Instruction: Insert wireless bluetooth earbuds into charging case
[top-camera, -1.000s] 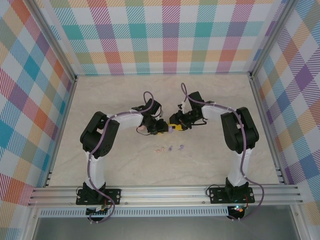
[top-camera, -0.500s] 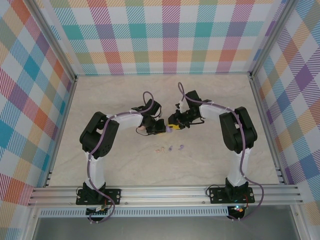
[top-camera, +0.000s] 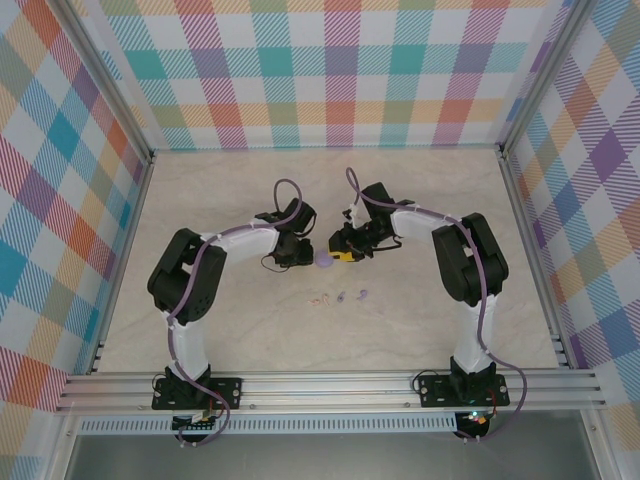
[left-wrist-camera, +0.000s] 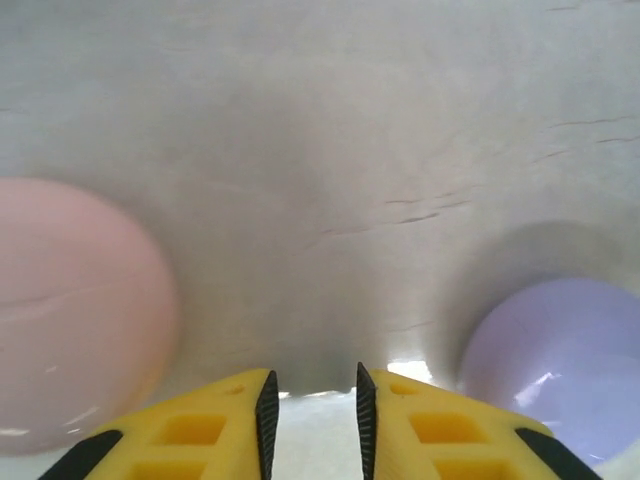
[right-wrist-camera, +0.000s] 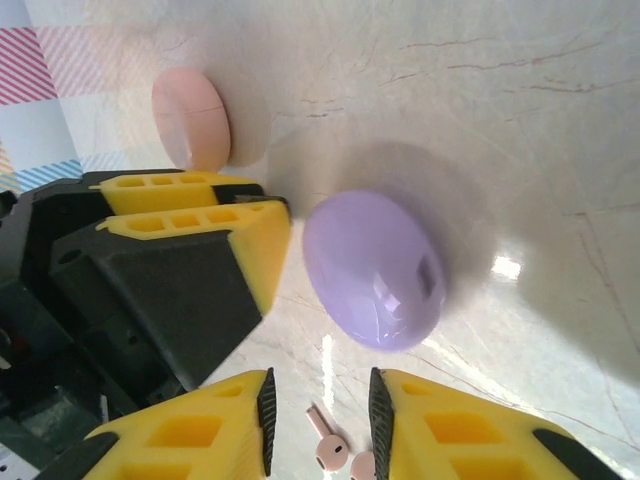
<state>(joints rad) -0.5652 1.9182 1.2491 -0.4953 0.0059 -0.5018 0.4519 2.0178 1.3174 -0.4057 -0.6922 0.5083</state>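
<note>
A closed lilac case (top-camera: 324, 260) lies on the table between my two grippers, touched by neither. From the right wrist it shows as a glossy oval (right-wrist-camera: 372, 270), with the left gripper's yellow fingers (right-wrist-camera: 200, 215) just left of it. A pale pink case (right-wrist-camera: 190, 120) sits beyond them; the left wrist view has it at the left edge (left-wrist-camera: 70, 310) and the lilac case (left-wrist-camera: 570, 365) at the right. My left gripper (left-wrist-camera: 313, 410) (top-camera: 306, 257) is narrowly open and empty. My right gripper (right-wrist-camera: 320, 420) (top-camera: 340, 254) is part open beside the lilac case. Pink earbuds (top-camera: 320, 298) and lilac earbuds (top-camera: 352, 296) lie loose on the table nearer the bases.
The pale marble-patterned table (top-camera: 450, 310) is ringed by checked walls, with a metal rail (top-camera: 330, 385) at the near edge. The two arms arch toward each other at mid-table, their wrists close together.
Both grippers have shifted slightly left. The lilac case, earlier right at the right gripper's tip, now lies free on the table between the grippers. The left elbow swung left.
</note>
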